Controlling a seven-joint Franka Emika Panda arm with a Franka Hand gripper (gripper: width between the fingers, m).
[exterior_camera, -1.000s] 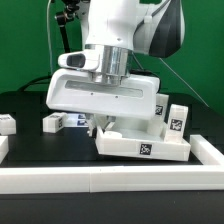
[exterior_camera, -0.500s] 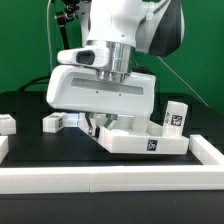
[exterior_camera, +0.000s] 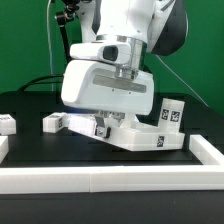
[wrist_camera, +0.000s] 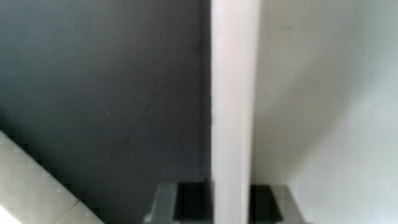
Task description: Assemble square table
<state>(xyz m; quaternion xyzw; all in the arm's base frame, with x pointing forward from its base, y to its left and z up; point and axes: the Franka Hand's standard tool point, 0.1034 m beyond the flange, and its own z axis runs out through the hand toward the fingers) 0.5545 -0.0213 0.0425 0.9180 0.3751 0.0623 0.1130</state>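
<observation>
The white square table top [exterior_camera: 150, 137] lies on the black surface, turned at an angle, with a tag on its front wall. My gripper [exterior_camera: 103, 127] is shut on the top's rim at the middle of its wall toward the exterior view's left. In the wrist view the rim [wrist_camera: 233, 100] runs straight between my dark fingers [wrist_camera: 192, 205], held by the gripper [wrist_camera: 233, 207]. One white block leg [exterior_camera: 171, 113] stands upright on the top's right corner. Two more legs [exterior_camera: 52, 122] [exterior_camera: 7, 123] lie toward the exterior view's left.
A long white rail [exterior_camera: 110, 176] borders the black surface along the front and turns up at the exterior view's right [exterior_camera: 208, 150]. A green wall and cables stand behind the arm.
My hand has turned and shifted toward the exterior view's right, swinging the table top round with it. The top now sits more skewed. The loose legs have stayed put.
</observation>
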